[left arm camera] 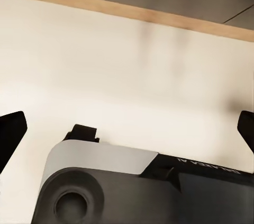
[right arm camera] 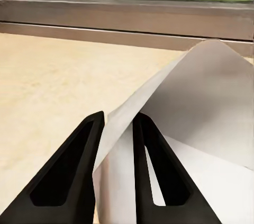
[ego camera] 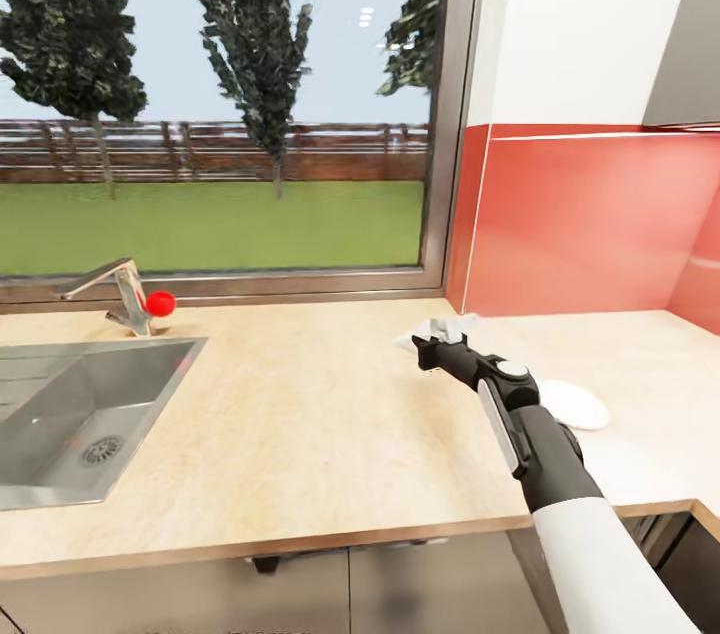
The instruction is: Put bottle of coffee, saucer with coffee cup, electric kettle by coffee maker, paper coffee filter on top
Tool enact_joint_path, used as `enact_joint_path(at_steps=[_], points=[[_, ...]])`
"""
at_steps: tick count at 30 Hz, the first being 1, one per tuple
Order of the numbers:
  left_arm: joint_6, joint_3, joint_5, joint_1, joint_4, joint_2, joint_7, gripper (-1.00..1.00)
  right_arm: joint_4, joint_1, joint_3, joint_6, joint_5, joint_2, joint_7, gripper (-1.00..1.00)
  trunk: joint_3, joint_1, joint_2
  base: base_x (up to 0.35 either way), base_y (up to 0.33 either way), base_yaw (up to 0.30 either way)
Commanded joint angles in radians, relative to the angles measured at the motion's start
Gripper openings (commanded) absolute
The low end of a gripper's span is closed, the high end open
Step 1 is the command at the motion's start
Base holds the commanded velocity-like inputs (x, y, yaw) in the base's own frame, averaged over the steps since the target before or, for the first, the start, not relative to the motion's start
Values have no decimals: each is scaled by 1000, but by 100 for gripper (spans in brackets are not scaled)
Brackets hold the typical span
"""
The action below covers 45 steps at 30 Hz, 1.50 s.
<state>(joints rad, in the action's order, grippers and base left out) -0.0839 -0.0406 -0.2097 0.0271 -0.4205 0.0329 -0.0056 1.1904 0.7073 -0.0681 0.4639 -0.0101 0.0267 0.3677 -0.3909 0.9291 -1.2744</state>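
i am on the filter step. my right gripper [right arm camera: 117, 128] is pinched on the paper coffee filter [right arm camera: 196, 102], the two dark fingers [right arm camera: 69, 176] drawn in close with the white sheet passing between them near its lower edge. in the head view the same gripper [ego camera: 432, 346] sits out over the kitchen countertop [ego camera: 300, 414], between the sink [ego camera: 80, 414] and the red wall panel [ego camera: 590, 224], with the filter [ego camera: 450, 326] as a small crumpled white shape at its tip, above the worktop rather than lying flat on it as far as i can judge.

the sheet fans up and away from my fingers: its long axis runs from the pinched end out toward the window [ego camera: 220, 94], rising as it goes, with the broad curved edge highest and farthest from me. a second fold lies lower, beside my finger.

the saucer [ego camera: 572, 404] rests on the counter just beside my forearm, white and flat.

my left gripper [left arm camera: 127, 128] has its jaws spread wide, both dark tips at the far edges of its wrist view, nothing between them, over pale surface with a wooden edge beyond.

next, i judge, i must carry the filter to the coffee maker's flat top. that calls for turning or driving to find the machine first, keeping the pinch firm since thin paper slips and flexes easily, then lowering it level and letting go.
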Motion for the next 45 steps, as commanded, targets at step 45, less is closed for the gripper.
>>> enact_joint_path(at_steps=[45], points=[[-2,-6,-2,1,0,1,1,100,127,11,-70,132,1,44,2,-100,-1,0,-1,-188,0,221]])
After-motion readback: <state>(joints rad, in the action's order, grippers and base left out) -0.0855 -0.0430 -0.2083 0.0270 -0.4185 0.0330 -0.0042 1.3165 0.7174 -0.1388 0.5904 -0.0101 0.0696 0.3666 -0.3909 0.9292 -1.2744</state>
